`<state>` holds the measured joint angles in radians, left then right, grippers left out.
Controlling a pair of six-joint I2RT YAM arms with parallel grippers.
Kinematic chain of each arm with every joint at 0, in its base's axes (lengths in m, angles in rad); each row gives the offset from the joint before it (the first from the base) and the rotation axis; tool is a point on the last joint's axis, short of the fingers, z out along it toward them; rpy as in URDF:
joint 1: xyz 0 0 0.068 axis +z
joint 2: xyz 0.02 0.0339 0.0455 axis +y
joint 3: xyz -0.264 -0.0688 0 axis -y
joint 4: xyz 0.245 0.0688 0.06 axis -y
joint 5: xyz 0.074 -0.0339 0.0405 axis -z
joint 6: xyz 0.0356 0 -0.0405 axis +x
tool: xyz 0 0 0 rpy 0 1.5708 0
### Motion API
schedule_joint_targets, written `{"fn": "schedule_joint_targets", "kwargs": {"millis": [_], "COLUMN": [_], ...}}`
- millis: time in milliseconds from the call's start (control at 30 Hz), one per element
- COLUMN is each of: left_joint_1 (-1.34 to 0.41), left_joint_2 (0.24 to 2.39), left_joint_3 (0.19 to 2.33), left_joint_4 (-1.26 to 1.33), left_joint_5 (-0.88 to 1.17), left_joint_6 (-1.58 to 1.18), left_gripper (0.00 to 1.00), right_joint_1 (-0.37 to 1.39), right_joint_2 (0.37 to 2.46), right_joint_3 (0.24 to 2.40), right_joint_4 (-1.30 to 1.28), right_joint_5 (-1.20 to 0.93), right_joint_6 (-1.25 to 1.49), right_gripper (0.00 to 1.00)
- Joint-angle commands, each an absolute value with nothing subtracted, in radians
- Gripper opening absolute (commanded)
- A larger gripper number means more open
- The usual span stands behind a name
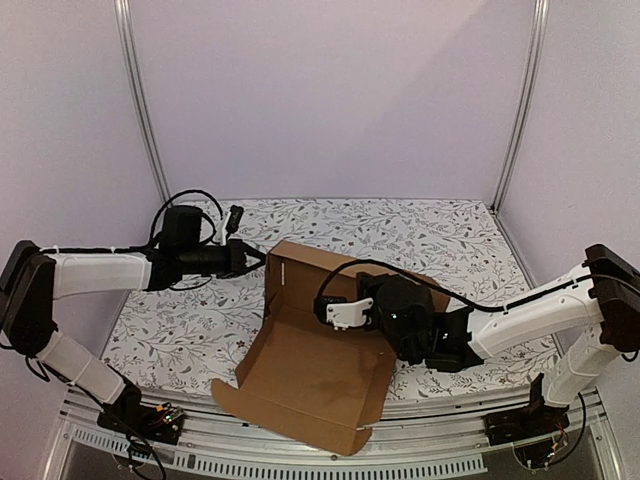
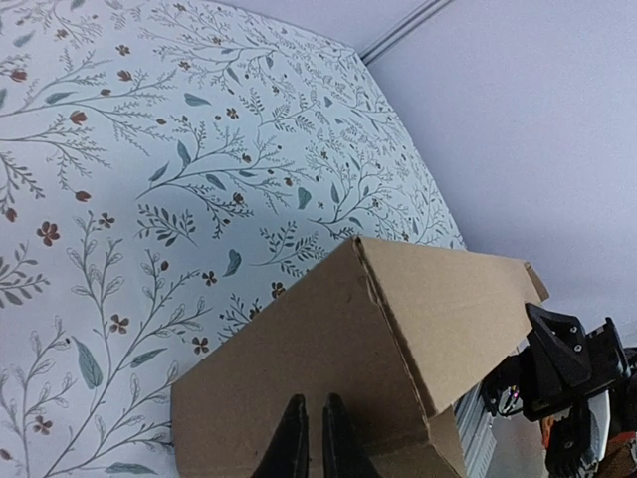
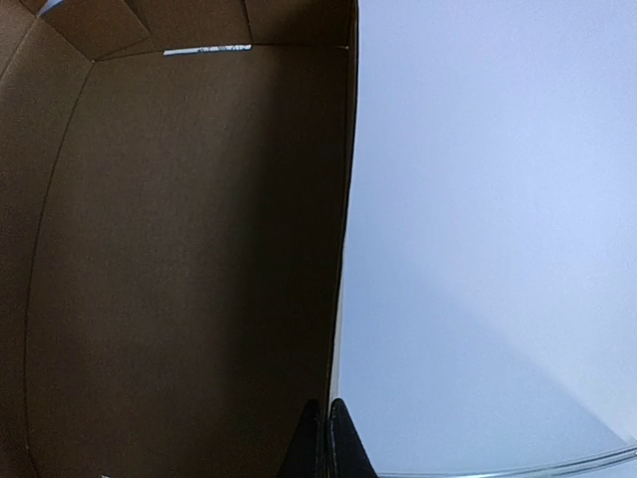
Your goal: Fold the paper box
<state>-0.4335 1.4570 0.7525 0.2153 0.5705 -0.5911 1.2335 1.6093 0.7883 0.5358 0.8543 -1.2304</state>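
Forming the walls looks like the step in hand. Paper box (image 1: 320,390) sits mid-worktop (image 1: 170,320), half built. Its far wall and left side wall stand up. Its wide front panel lies open toward the arm bases, with the near corner reaching over the front rail.

Left pincer (image 2: 314,403): fingers together, tips against the outside of the left side wall, nothing visibly nipped between them. Reads as bracing or pushing, not gripping.

Right pincer (image 3: 326,406): fingers together, reaching into the box, tips right at the bare edge of a panel. Can't tell if they actually touch it.

Next move, my guess:
- Keep the side wall upright from outside while the inner flap gets pressed down along its crease.
- Then the right arm has to come out of the box.
- After that the big front panel can swing up and over.

Contents: nothing inside, only bare brown cardboard and the right pincer itself.
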Motion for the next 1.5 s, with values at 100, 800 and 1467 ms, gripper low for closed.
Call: {"fn": "schedule_joint_targets", "kwargs": {"millis": [100, 800, 1467], "left_joint_1": [-0.542, -0.668, -0.695], "left_joint_2": [1.427, 1.407, 1.406], "left_joint_3": [0.791, 0.641, 0.586], "left_joint_4": [0.162, 0.189, 0.226], "left_joint_5": [0.567, 0.503, 0.447], "left_joint_6": [-0.597, -0.588, -0.517], "left_gripper": [0.07, 0.14, 0.39], "right_joint_1": [1.242, 1.246, 1.273], "right_joint_2": [1.574, 1.462, 1.456], "right_joint_3": [0.784, 0.719, 0.767], "right_joint_4": [0.385, 0.282, 0.166], "right_joint_5": [0.850, 0.850, 0.848], "right_joint_6": [-1.150, -1.046, -0.969], "right_gripper": [0.00, 0.00, 0.00]}}
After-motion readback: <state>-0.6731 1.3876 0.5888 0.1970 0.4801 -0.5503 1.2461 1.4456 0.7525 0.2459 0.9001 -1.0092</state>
